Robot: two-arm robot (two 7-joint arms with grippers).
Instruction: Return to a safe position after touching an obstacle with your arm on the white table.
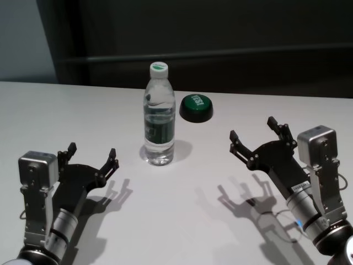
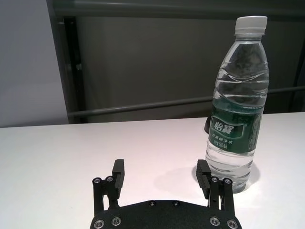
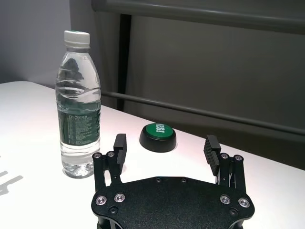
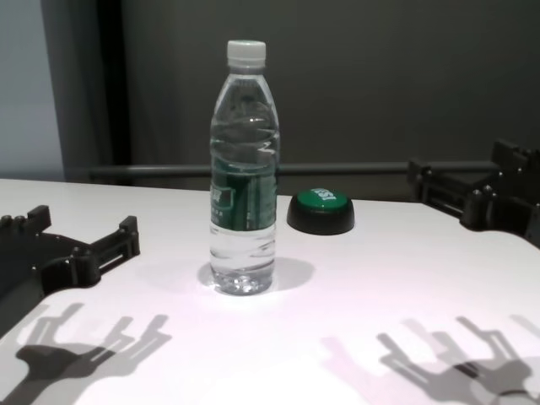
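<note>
Hovering apart from the bottle [image 1: 159, 113], both claws [image 1: 91, 154] [image 1: 253, 134] gape.

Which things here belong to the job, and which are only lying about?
Belong to the job:
- water bottle, upright
- white table
- left gripper, fingers open, clear of the bottle
- right gripper, fingers open, also clear

Lying about:
- green button, behind the bottle

Green-topped black button [image 1: 196, 107]
</note>
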